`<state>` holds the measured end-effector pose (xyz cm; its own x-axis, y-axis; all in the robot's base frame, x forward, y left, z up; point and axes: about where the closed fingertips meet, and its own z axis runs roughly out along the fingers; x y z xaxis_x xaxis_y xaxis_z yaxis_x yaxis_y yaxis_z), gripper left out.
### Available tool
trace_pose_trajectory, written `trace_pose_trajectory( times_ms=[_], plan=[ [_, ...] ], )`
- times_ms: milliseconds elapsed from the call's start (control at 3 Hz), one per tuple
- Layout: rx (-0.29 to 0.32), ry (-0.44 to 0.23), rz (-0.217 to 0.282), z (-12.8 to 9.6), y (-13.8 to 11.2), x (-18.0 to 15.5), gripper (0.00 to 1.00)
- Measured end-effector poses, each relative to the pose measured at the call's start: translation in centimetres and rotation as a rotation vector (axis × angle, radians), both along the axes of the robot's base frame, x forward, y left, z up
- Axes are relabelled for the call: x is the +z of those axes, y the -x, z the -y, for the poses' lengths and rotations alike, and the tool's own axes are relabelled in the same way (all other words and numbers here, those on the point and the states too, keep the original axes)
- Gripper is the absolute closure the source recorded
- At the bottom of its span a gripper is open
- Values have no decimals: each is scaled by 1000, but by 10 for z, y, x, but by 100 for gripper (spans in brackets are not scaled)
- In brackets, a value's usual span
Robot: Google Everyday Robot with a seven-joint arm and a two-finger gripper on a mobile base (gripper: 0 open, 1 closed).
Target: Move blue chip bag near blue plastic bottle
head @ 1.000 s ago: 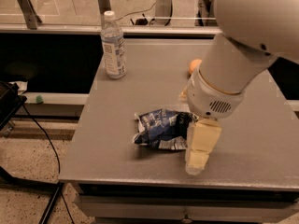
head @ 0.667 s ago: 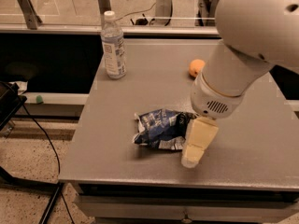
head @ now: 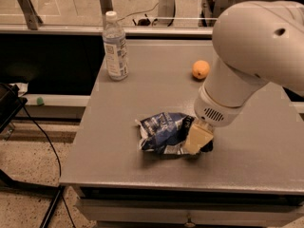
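The blue chip bag point(head: 161, 132) lies crumpled on the grey table point(head: 142, 94), near the front middle. The blue plastic bottle point(head: 115, 46), clear with a white cap and a pale label, stands upright at the table's back left corner, well apart from the bag. My gripper point(head: 197, 140) hangs down from the big white arm point(head: 247, 56) and sits at the bag's right end, touching or just over it. Its tip hides that end of the bag.
A small round orange fruit point(head: 200, 69) lies at the back of the table, right of centre and behind the arm. The table's front edge runs just below the bag. A black cable point(head: 42, 137) runs over the floor at the left.
The arm has shifted right, so the orange now shows in full. The gripper has drawn in closer to the bag's right end. The bag has shifted a little, and the bottle has not moved.
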<state>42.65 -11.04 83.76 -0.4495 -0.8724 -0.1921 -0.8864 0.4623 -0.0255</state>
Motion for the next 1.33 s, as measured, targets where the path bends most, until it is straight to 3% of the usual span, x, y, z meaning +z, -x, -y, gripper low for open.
trace_pose_trajectory(
  times_ms=[333, 667, 1000, 1333],
  plan=[
    [-10, -11, 1, -1, -4, 5, 64],
    [65, 0, 35, -1, -16, 32, 87],
    [112, 18, 161, -4, -41, 82, 100],
    [112, 18, 161, -4, -41, 82, 100]
  ],
)
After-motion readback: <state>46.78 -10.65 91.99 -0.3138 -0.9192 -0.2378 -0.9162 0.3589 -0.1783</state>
